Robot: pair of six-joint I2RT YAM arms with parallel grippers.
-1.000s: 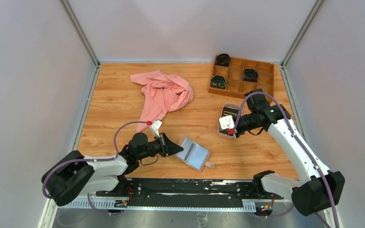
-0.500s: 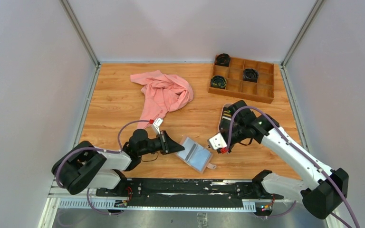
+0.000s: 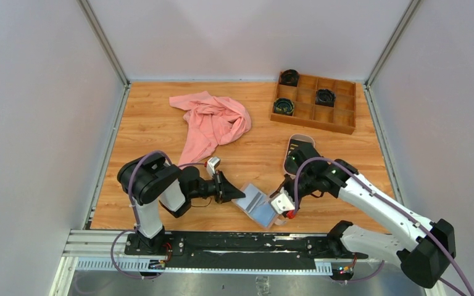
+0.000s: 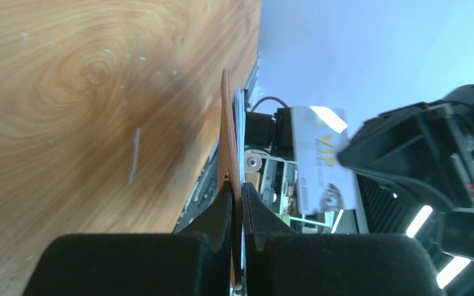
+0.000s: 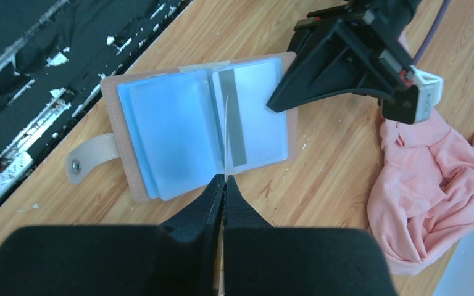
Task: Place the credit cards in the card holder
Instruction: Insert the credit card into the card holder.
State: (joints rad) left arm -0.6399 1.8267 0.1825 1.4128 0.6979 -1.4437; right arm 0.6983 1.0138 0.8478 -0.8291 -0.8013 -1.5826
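Wooden tabletop (image 3: 154,135), open card holder (image 5: 160,135), card (image 4: 321,160) in right fingers (image 5: 194,216), tray (image 3: 301,136) half hidden

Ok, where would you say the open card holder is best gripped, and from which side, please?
By the thin tan cover margin opposite the snap strap, coming in low from the robot's left and pinching it edge-on. The card holder lies open, blue pockets up, so that margin leaves them free for the card in the right gripper. The left gripper pinches there now.
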